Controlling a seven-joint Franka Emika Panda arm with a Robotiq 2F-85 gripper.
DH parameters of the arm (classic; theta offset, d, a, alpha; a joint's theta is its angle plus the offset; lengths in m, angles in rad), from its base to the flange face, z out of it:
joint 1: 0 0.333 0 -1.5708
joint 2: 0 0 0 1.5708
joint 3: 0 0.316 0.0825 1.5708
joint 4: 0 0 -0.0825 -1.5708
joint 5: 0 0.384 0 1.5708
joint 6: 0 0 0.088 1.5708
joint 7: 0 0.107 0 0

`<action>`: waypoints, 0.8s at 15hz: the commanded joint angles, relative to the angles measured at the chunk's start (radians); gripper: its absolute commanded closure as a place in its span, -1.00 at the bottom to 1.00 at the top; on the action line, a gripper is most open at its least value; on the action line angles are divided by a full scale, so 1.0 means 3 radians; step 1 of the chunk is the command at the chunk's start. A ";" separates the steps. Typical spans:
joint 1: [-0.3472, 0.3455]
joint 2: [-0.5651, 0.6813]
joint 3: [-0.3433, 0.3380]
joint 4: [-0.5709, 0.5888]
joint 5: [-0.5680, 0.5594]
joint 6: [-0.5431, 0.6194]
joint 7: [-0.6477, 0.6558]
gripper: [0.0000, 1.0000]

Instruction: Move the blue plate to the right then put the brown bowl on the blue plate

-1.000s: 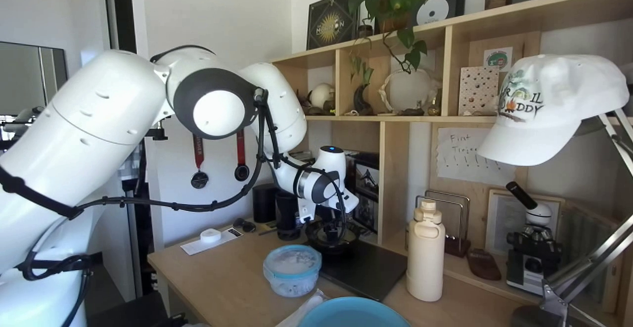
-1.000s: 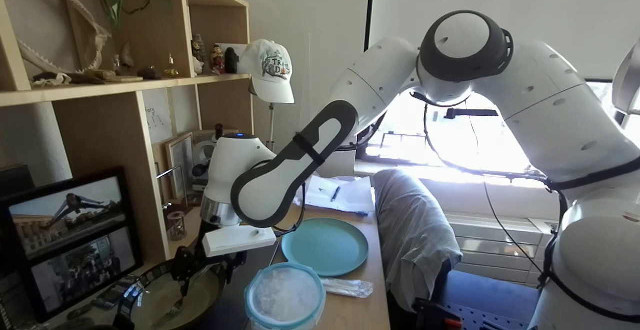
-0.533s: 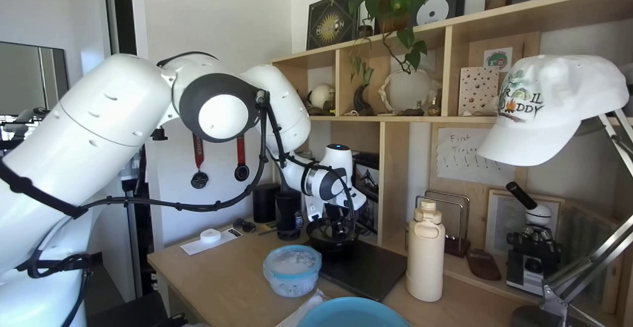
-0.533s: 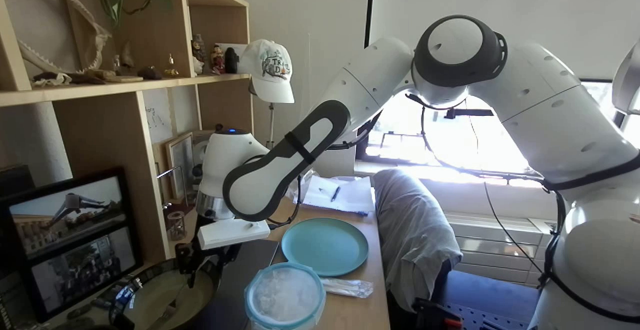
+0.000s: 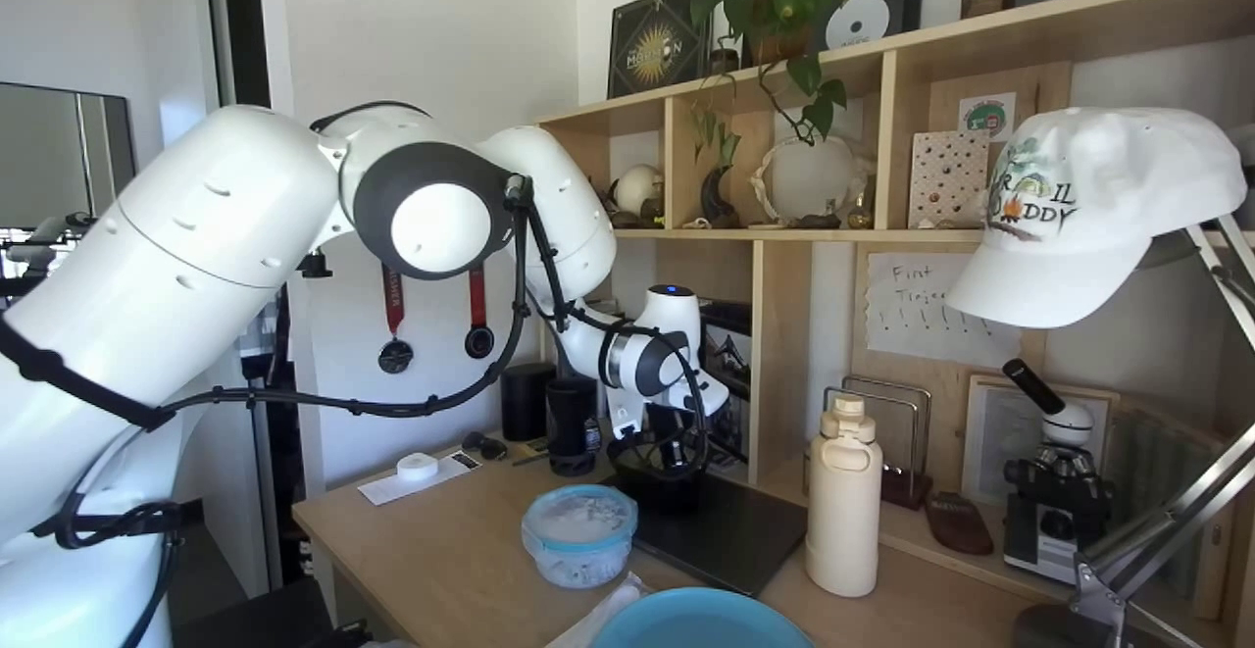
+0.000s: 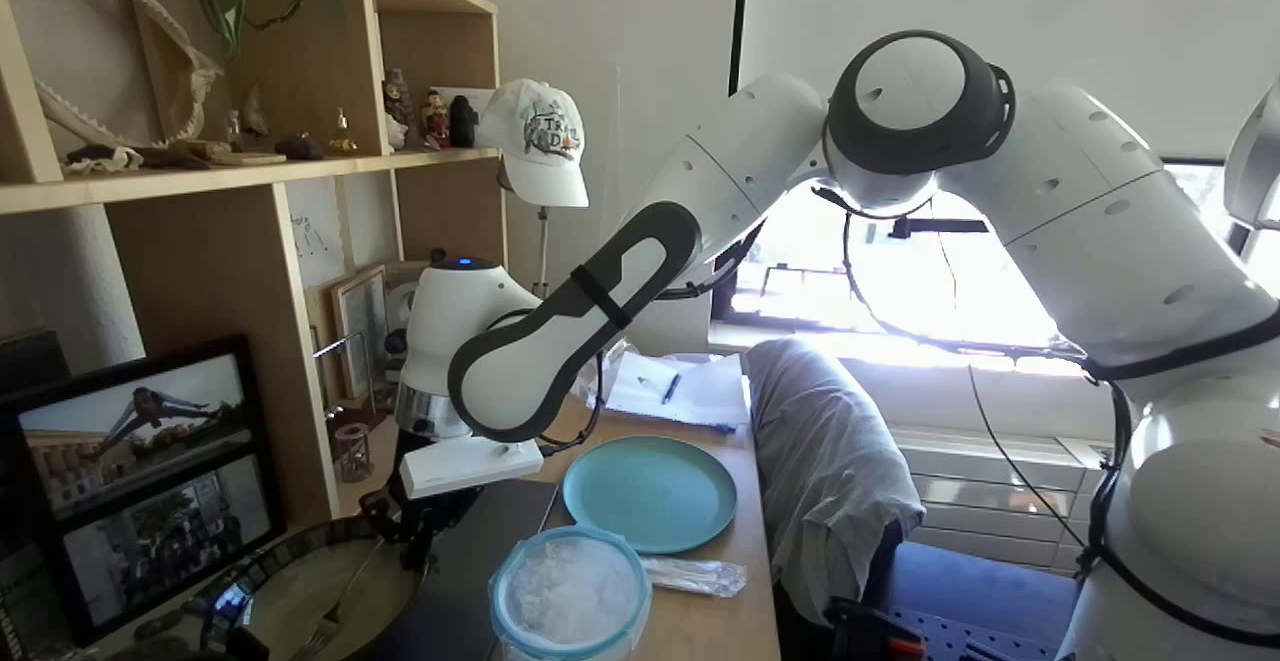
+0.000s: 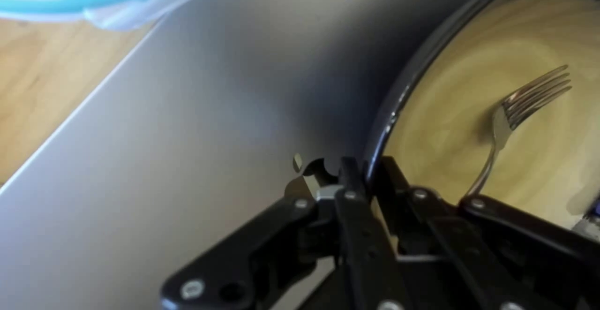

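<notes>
The brown bowl point(image 6: 345, 591), dark-rimmed with a yellowish inside, sits at the far end of the desk, partly over a dark laptop. My gripper point(image 7: 368, 171) is shut on its rim, with one finger outside the wall and one inside, as the wrist view shows. A fork point(image 7: 508, 113) lies inside the bowl. In both exterior views the blue plate point(image 6: 650, 494) lies flat on the desk, away from the gripper and with nothing on it. Its near part is cut off by the frame edge in an exterior view point(image 5: 701, 621).
A lidded clear container point(image 6: 570, 586) with a blue rim stands between bowl and plate, close to the laptop point(image 5: 726, 535). A tall cream bottle point(image 5: 843, 496) rises beside the laptop. Plastic-wrapped cutlery point(image 6: 695, 576) lies by the plate. A photo frame point(image 6: 150, 481) leans behind the bowl.
The arm has shifted slightly, and the jaws have gone from open to shut on the bowl's rim. Bowl and fork have slid a little away from the plate.
</notes>
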 commanded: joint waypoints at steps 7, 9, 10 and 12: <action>-0.0174 0.0361 0.0129 -0.0262 0.0127 -0.0146 0.0105 0.87; -0.0280 0.0476 0.0205 -0.0362 0.0175 -0.0120 0.0121 0.95; -0.0352 0.0539 0.0256 -0.0422 0.0199 -0.0093 0.0131 0.91; -0.0473 0.0640 0.0337 -0.0528 0.0240 -0.0066 0.0149 0.91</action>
